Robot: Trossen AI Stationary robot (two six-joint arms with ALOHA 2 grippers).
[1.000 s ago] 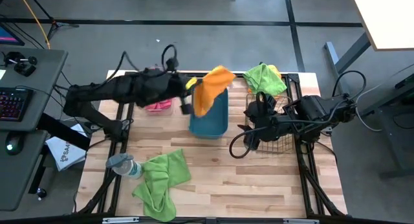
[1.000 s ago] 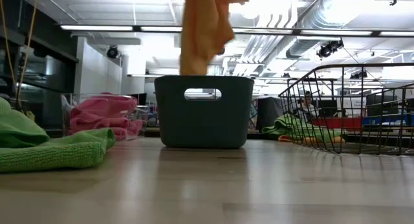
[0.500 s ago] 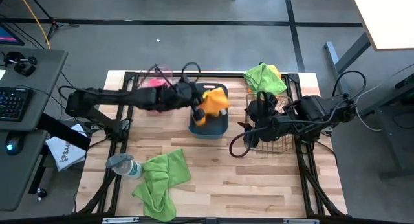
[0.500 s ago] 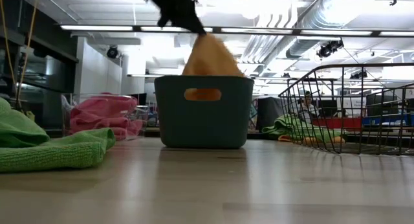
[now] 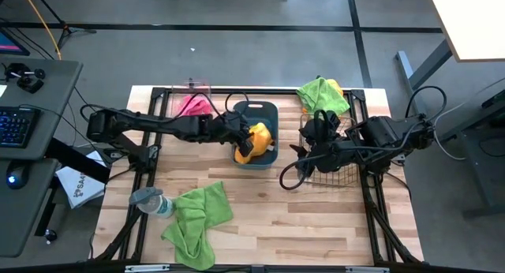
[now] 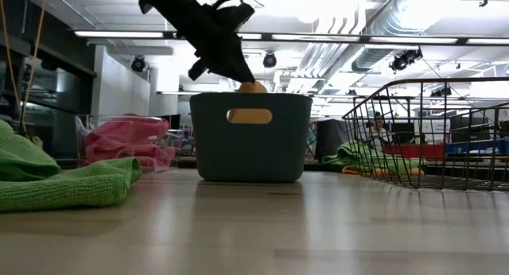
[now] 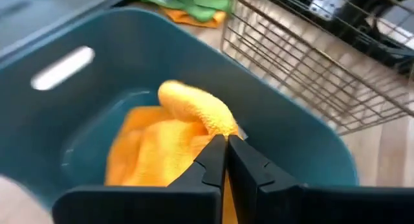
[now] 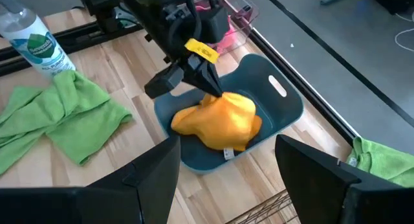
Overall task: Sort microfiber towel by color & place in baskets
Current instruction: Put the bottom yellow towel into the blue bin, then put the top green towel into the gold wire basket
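Now the left gripper (image 7: 225,141), jaws pinching one orange towel (image 5: 257,138), is just above the teal tub (image 5: 267,156); no label is readable; right gripper's (image 5: 304,152) jaws spread.

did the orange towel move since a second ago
Yes. The orange towel has come down: it hung above the teal tub before, and now lies inside it, with the left gripper still shut on it.

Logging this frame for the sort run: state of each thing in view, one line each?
left gripper: shut on orange towel
orange towel: inside teal tub
teal tub: upright
pink towel: in clear box
green towel: loose on table
wire basket: upright
right gripper: open, above wire basket
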